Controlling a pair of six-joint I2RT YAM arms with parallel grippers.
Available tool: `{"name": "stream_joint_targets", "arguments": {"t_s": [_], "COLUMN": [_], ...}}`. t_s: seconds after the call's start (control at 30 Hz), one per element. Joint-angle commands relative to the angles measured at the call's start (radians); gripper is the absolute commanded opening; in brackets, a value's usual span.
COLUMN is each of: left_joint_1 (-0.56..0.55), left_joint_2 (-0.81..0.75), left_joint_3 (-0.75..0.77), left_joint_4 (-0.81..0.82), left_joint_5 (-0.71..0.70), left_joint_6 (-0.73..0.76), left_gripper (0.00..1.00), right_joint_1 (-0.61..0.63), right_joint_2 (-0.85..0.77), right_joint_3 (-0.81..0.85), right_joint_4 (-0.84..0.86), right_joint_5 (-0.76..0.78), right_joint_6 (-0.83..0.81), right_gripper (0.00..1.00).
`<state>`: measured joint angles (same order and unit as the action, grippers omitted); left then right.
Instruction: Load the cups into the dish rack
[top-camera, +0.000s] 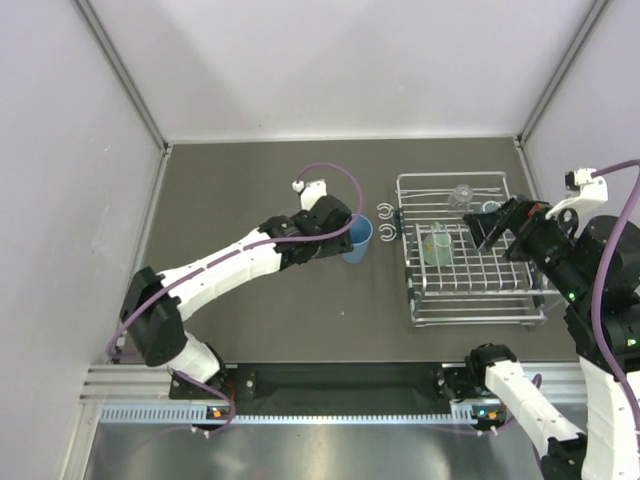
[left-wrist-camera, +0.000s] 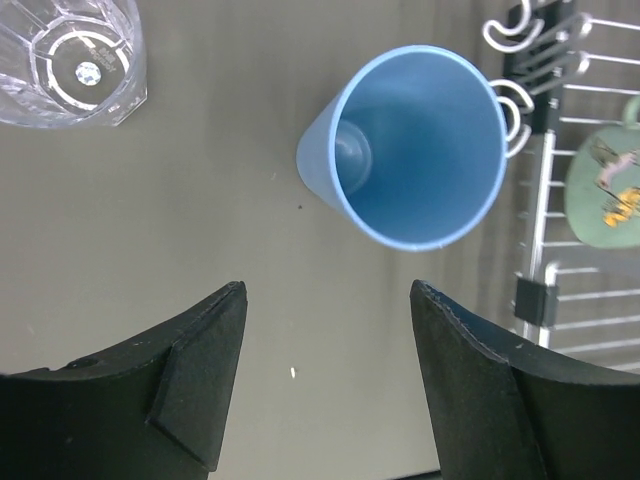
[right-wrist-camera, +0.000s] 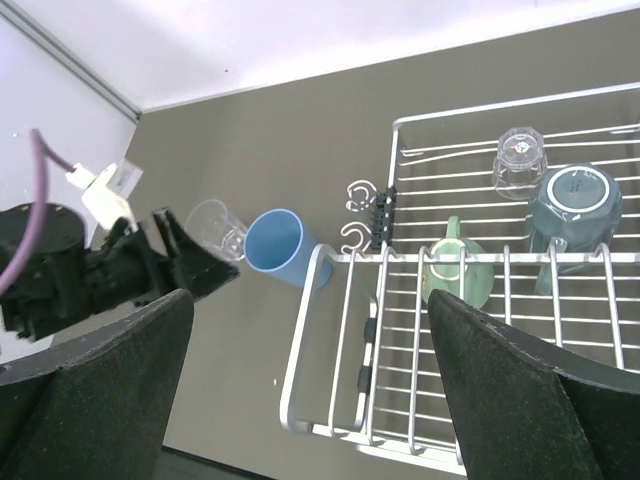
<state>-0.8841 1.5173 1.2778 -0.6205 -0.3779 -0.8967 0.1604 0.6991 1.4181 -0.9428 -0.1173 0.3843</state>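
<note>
The blue tumbler (top-camera: 358, 240) stands upright on the dark table just left of the dish rack (top-camera: 470, 292), by its two curled hooks. My left gripper (top-camera: 341, 238) is open and empty right beside the tumbler; in the left wrist view the tumbler (left-wrist-camera: 420, 150) lies just ahead of the open jaws (left-wrist-camera: 328, 300). A larger clear tumbler (left-wrist-camera: 75, 60) stands to its other side, also seen in the right wrist view (right-wrist-camera: 215, 228). In the rack sit a small clear tumbler (right-wrist-camera: 520, 160), a dark teal mug (right-wrist-camera: 575, 205) and a pale mug with a teal handle (right-wrist-camera: 455, 270). My right gripper (top-camera: 492, 225) hovers open and empty above the rack.
The rack's near half (right-wrist-camera: 400, 380) holds nothing. Grey walls (top-camera: 90, 150) close in the table on the left, back and right. A metal rail (top-camera: 330, 385) with the arm bases runs along the near edge.
</note>
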Motion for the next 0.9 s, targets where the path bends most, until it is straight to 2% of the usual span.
{"name": "stream_joint_targets", "arguments": {"t_s": [0.0, 0.43, 0.47, 0.6, 0.77, 0.87], "left_joint_1": [0.004, 0.053, 0.057, 0.070, 0.077, 0.079], "left_joint_2": [0.049, 0.145, 0.153, 0.162, 0.175, 0.179], "left_joint_3": [0.066, 0.100, 0.098, 0.084, 0.078, 0.077], "left_joint_4": [0.024, 0.053, 0.051, 0.064, 0.087, 0.099], "left_joint_5": [-0.042, -0.032, -0.024, 0.004, 0.033, 0.042], "left_joint_6": [-0.016, -0.010, -0.011, -0.013, -0.005, 0.007], "left_gripper": [0.72, 0.71, 0.66, 0.57, 0.54, 0.44], "right_joint_1": [-0.009, -0.009, -0.010, -0.010, -0.007, -0.009], "right_joint_2": [-0.012, -0.026, -0.026, -0.023, -0.020, -0.016], "right_joint_3": [0.010, -0.008, -0.010, -0.008, -0.016, -0.019], "right_joint_4": [-0.001, -0.005, -0.005, -0.005, -0.004, -0.002], "right_joint_5": [-0.010, 0.013, 0.015, 0.013, 0.016, 0.011], "right_joint_6": [-0.021, -0.035, -0.035, -0.033, -0.033, -0.030], "right_gripper": [1.00, 1.00, 1.00, 1.00, 1.00, 1.00]}}
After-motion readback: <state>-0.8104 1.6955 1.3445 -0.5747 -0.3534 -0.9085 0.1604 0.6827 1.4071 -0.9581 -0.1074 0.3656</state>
